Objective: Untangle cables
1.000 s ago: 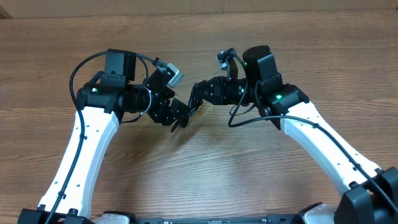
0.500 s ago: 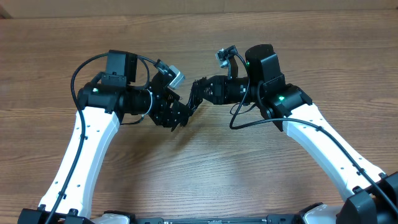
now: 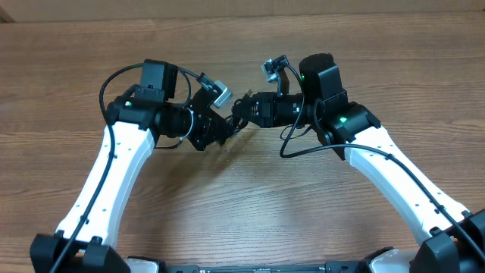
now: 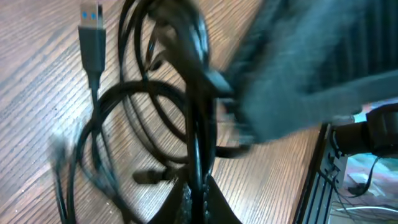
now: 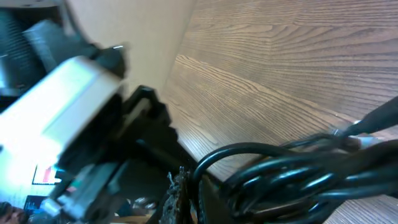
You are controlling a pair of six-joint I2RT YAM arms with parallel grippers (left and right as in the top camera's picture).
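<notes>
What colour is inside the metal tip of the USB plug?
Blue; the left wrist view shows the USB plug best.

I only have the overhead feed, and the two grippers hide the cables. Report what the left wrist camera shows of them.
Observer: The left gripper is shut on one black strand of the cables, which rises from its fingertips into overlapping loops.
Operator: Name any plug ends there.
Observer: A USB plug with a blue insert sits at upper left, its cord running down into the loops.
Operator: Now the right wrist.
Observer: Several strands bunch at lower right beside a silver-tipped plug; I cannot tell whether the right gripper grips them.
</notes>
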